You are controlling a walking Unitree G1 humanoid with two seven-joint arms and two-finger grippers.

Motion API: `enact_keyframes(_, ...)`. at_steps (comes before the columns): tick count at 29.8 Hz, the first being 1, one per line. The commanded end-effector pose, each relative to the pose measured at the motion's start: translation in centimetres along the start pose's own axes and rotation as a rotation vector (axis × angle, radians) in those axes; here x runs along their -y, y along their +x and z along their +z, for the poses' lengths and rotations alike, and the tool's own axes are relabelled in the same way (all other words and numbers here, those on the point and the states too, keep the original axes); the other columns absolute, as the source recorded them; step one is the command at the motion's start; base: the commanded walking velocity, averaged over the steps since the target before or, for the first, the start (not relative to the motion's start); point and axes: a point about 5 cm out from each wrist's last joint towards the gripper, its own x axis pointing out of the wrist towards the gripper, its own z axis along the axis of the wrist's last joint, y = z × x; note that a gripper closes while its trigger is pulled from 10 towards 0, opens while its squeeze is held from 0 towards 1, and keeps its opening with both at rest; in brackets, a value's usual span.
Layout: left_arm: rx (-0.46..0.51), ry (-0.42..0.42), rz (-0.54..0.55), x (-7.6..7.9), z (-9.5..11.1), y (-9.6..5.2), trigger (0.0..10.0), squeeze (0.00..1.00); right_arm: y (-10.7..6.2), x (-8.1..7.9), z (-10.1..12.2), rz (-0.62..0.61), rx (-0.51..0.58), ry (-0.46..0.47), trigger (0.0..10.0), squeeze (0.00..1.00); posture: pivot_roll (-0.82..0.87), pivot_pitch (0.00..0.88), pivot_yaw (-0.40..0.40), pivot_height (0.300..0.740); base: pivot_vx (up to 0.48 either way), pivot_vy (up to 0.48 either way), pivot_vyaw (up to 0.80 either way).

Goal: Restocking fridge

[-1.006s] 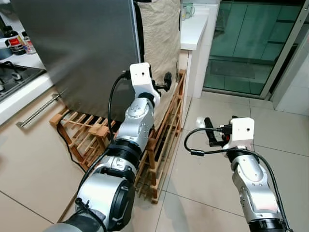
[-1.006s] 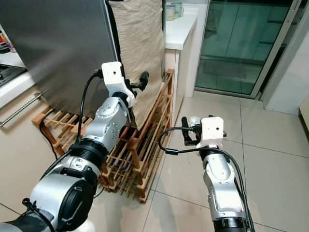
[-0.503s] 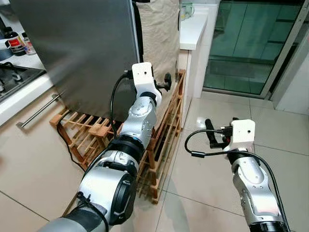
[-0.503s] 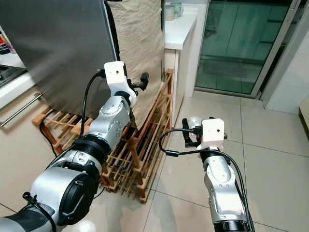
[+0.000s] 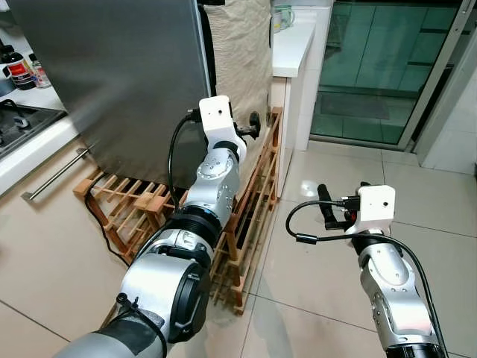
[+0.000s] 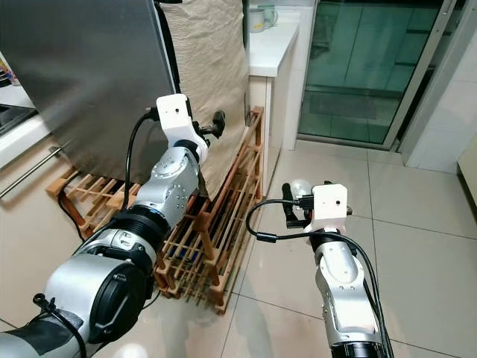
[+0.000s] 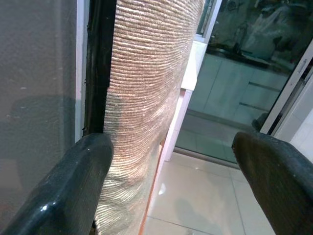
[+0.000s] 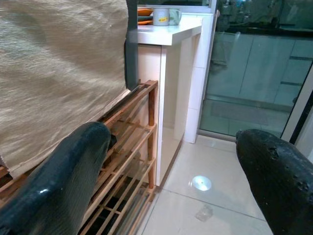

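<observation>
Left eye view: the robot reaches for the fridge (image 5: 127,67).

The tall grey fridge stands on the left, with a cloth (image 5: 242,52) hanging on its side. The left gripper (image 5: 253,128) is up by that side edge, fingers spread wide and holding nothing. It is the nearer arm. The right gripper (image 5: 326,209) hovers high over the floor (image 5: 320,276), also spread and empty, well apart from the fridge.

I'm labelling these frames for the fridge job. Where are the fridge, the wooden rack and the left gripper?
fridge (image 5: 127,74): left eye view, on its grey steel side panel.
wooden rack (image 5: 257,190): left eye view, on the upright slatted section.
left gripper (image 5: 253,125): left eye view, between its fingertips, beside the woven cloth.
</observation>
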Motion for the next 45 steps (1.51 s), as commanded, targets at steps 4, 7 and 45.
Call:
enact_keyframes(4,0.033,-0.015,-0.011,-0.7,0.3,-0.3,10.0,0.00,-0.2,0.0,0.2,-0.004,0.003,0.004,10.0,0.04,-0.28,0.000,0.121,0.740,0.000,0.000,0.00)
enact_keyframes(7,0.036,-0.007,-0.011,-0.9,0.2,-0.5,10.0,0.00,-0.2,0.0,0.1,-0.001,0.002,0.003,10.0,0.05,-0.28,0.000,0.120,0.740,0.000,0.000,0.00)
enact_keyframes(45,-0.016,0.018,-0.043,-1.5,0.5,-0.8,10.0,0.00,-0.2,-0.2,-0.1,0.012,-0.007,0.002,10.0,0.05,-0.28,0.000,0.112,0.740,0.000,0.000,0.00)
